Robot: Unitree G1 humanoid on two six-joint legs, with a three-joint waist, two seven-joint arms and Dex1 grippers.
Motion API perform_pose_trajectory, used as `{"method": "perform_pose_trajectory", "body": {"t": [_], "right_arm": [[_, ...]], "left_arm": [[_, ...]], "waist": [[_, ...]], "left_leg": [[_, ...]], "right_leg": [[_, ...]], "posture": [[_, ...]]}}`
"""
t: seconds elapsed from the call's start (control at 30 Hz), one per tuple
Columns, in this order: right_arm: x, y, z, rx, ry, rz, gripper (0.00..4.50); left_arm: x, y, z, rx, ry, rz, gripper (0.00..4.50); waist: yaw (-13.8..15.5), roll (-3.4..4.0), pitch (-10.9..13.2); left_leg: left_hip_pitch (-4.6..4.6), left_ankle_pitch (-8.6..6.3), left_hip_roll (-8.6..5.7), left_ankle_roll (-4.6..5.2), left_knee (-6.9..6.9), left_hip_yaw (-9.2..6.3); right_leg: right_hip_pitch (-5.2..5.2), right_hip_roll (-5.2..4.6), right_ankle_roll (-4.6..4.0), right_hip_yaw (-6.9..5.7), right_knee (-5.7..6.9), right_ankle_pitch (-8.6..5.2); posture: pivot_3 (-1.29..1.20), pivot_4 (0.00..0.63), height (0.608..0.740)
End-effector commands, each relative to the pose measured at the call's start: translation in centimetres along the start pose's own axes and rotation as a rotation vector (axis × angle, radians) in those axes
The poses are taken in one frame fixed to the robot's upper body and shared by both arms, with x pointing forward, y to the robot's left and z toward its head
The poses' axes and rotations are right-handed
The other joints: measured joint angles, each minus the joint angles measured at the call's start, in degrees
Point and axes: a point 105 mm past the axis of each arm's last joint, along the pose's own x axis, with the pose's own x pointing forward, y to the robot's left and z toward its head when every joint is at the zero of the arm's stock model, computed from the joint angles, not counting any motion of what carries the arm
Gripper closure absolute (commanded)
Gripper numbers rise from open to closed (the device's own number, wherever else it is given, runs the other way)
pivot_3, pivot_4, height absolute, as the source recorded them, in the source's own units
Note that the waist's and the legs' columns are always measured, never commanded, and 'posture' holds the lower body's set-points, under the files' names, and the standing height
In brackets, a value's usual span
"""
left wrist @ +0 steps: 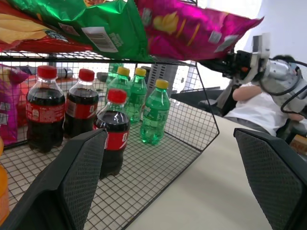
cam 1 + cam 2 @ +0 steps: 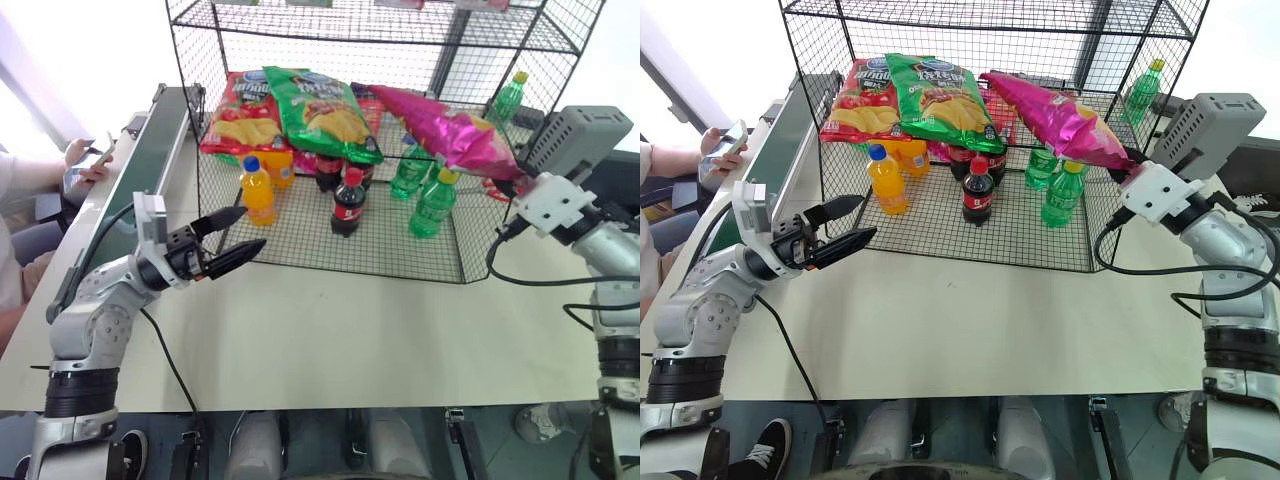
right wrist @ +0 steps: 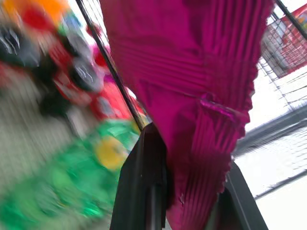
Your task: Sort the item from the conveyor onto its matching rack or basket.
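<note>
Chip bags (image 2: 300, 110) lie on the rack (image 2: 240, 40) tier — bottles (image 2: 345, 200) below, seemingly.

A mock shop set up in a lab is suggested: a wire rack (image 2: 330, 240) stocked with soda bottles (image 2: 348, 203), a conveyor (image 2: 140, 150) fixed alongside a plain bench (image 2: 350, 330).

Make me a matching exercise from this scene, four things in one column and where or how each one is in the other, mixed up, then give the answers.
Things:
1. pink bag
2. left gripper
3. green bag
4. orange bottle

States:
A. standing on the rack's bottom tier
B. lying on the rack's middle tier, partly over the red bag
C. open, holding nothing
D. pinched in the right gripper, by the rack's right side

Pairs: 1-D, 2-C, 3-B, 4-A
</note>
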Motion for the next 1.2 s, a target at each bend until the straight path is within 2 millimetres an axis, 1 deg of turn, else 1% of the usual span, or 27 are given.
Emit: {"method": "perform_pose_trajectory", "body": {"t": [0.03,0.1,0.17,0.3,0.33,0.43,0.53,0.63,0.83,0.9,0.93,1.0,1.03,1.07,1.1,1.13,1.2], "right_arm": [[0.3,-2.9,-0.3,-0.179,0.039,-0.103,4.41],[0.7,-3.7,-0.4,-0.278,0.061,-0.127,4.41],[1.3,-3.6,-0.5,-0.350,0.077,-0.102,4.41],[2.6,-4.0,-0.6,-0.427,0.107,-0.101,4.41],[3.0,-4.2,-0.8,-0.428,0.134,-0.113,4.41],[3.8,-4.2,-0.7,-0.414,0.142,-0.137,4.41],[4.6,-3.8,-0.7,-0.428,0.157,-0.119,4.41],[5.4,-3.3,-0.7,-0.361,0.171,-0.121,4.41],[6.3,-3.4,-0.2,-0.335,0.175,-0.123,4.41],[6.5,-3.1,0.1,-0.279,0.159,-0.113,3.33],[6.6,-2.9,0.4,-0.274,0.149,-0.103,3.05],[6.6,-2.9,0.8,-0.254,0.132,-0.101,2.02],[6.5,-2.8,0.9,-0.241,0.124,-0.089,1.62],[6.5,-2.6,1.4,-0.194,0.090,-0.071,1.03],[6.4,-2.8,1.8,-0.177,0.078,-0.077,0.53],[6.4,-2.4,2.2,-0.130,0.052,-0.047,0.11],[6.3,-2.5,2.6,-0.156,0.044,-0.030,0.11]], "left_arm": [[0.2,-0.3,1.1,0.104,-0.022,0.001,0.00],[0.3,-0.3,1.1,0.107,-0.024,0.002,0.00],[0.4,-0.5,0.9,0.108,-0.023,-0.003,0.00],[0.8,-0.9,1.1,0.106,-0.046,-0.020,0.00],[0.8,-0.8,1.3,0.114,-0.060,-0.014,0.00],[0.9,-0.9,1.8,0.122,-0.088,-0.014,0.00],[0.8,-1.0,1.6,0.120,-0.079,-0.009,0.00],[0.7,-1.0,1.5,0.123,-0.079,0.004,0.00],[0.6,-1.1,1.1,0.123,-0.068,0.015,0.00],[0.5,-1.0,1.0,0.127,-0.062,0.018,0.00],[0.5,-0.9,1.0,0.127,-0.059,0.021,0.00],[0.4,-0.9,0.8,0.133,-0.048,0.024,0.00],[0.3,-0.8,0.8,0.134,-0.050,0.029,0.00],[0.3,-0.8,0.8,0.134,-0.050,0.031,0.00],[0.3,-0.8,0.7,0.132,-0.050,0.032,0.00],[0.2,-0.8,0.7,0.133,-0.049,0.036,0.00],[0.2,-0.8,0.5,0.134,-0.045,0.038,0.00]], "waist": [[-0.1,0.00,0.0],[-0.1,0.00,0.0],[-0.5,0.01,0.0],[-1.2,0.01,0.0],[-1.2,0.01,0.0],[-1.1,0.01,0.0],[-1.0,0.01,0.0],[-1.0,0.01,0.0],[-1.1,0.02,0.0],[-1.1,0.02,0.0],[-1.1,0.02,0.0],[-1.1,0.02,0.0],[-1.1,0.03,0.0],[-1.0,0.02,0.0],[-1.0,0.02,0.0],[-1.1,0.02,0.0],[-1.1,0.02,0.0]], "left_leg": [[0.01,0.01,0.00,-0.02,0.00,-0.01],[0.01,0.02,0.01,-0.03,-0.01,-0.01],[0.01,0.07,0.01,-0.12,-0.01,0.00],[0.01,0.10,0.01,-0.17,-0.02,-0.01],[0.02,0.11,0.01,-0.18,-0.02,-0.01],[0.02,0.13,0.01,-0.23,-0.02,-0.01],[0.01,0.18,0.01,-0.31,-0.01,-0.01],[0.00,0.18,0.00,-0.30,0.00,-0.01],[0.00,0.12,0.01,-0.19,-0.01,-0.01],[0.00,0.07,0.01,-0.12,-0.01,-0.02],[0.00,0.06,0.01,-0.10,-0.01,-0.02],[0.00,0.06,0.01,-0.09,-0.01,-0.01],[0.00,0.06,0.01,-0.09,-0.01,-0.01],[0.00,0.06,0.01,-0.09,-0.01,-0.01],[0.00,0.06,0.01,-0.09,-0.01,-0.02],[0.00,0.06,0.02,-0.09,-0.01,-0.03],[0.01,0.05,0.02,-0.08,-0.01,-0.02]], "right_leg": [[0.00,0.00,0.00,0.00,0.01,0.00],[0.00,0.01,0.00,0.00,0.01,0.00],[0.00,0.00,0.00,0.01,0.01,0.00],[-0.01,0.00,0.00,0.02,0.02,0.00],[0.00,0.01,0.00,0.02,0.02,0.00],[-0.01,0.01,0.00,0.03,0.03,0.00],[0.00,-0.01,0.00,0.03,0.03,0.00],[0.00,-0.02,0.00,0.03,0.02,0.01],[0.00,-0.02,0.01,0.02,0.03,0.01],[0.00,-0.02,0.00,0.02,0.03,0.01],[0.00,-0.01,0.00,0.01,0.03,0.01],[0.00,-0.02,0.01,0.02,0.03,0.01],[0.00,-0.02,0.01,0.02,0.03,0.01],[0.00,-0.02,0.01,0.02,0.03,0.01],[0.00,-0.01,0.01,0.01,0.03,0.01],[0.00,-0.01,0.01,0.01,0.03,0.01],[0.00,-0.01,0.01,0.01,0.03,0.01]], "posture": [[0.00,0.150,0.740],[0.00,0.150,0.740],[0.00,0.150,0.740],[0.00,0.150,0.740],[0.00,0.150,0.740],[0.00,0.150,0.740],[0.00,0.150,0.740],[0.00,0.150,0.740],[0.00,0.150,0.740],[0.00,0.150,0.740],[0.00,0.150,0.740],[0.00,0.150,0.740],[0.00,0.150,0.740],[0.00,0.150,0.740],[0.00,0.150,0.740],[0.00,0.150,0.740],[0.00,0.150,0.740]]}}
